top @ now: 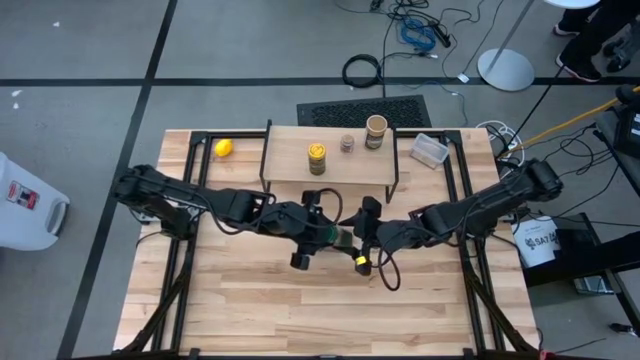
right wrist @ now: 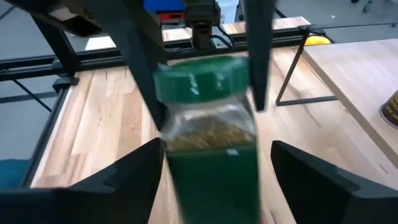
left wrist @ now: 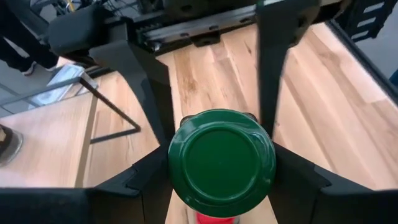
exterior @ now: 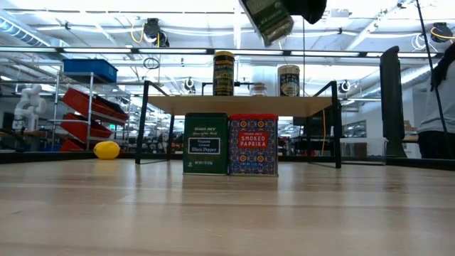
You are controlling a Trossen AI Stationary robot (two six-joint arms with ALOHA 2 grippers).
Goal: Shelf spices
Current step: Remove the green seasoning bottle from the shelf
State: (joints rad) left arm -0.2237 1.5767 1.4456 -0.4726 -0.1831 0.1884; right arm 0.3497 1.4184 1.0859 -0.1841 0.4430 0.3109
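low view, partly left wrist view: paprika tin (exterior: 253,144)

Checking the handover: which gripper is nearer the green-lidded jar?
Left. The left gripper is shut on the green-lidded jar; the right gripper stands open around it, fingers apart from the glass.

Counter (top: 250,290): pale wood planks, visible grain, smooth with a low sheen. Shelf (exterior: 234,104): light wood top on thin black metal legs, matt. Green-lidded jar (right wrist: 208,134): clear glossy body, dry flaky contents; lid looks like smooth plastic, slight gloss. Smoked paprika tin (exterior: 253,144): printed red panels. Black pepper tin (exterior: 205,144): printed green panels. Left gripper fingers (left wrist: 155,87): matt black.
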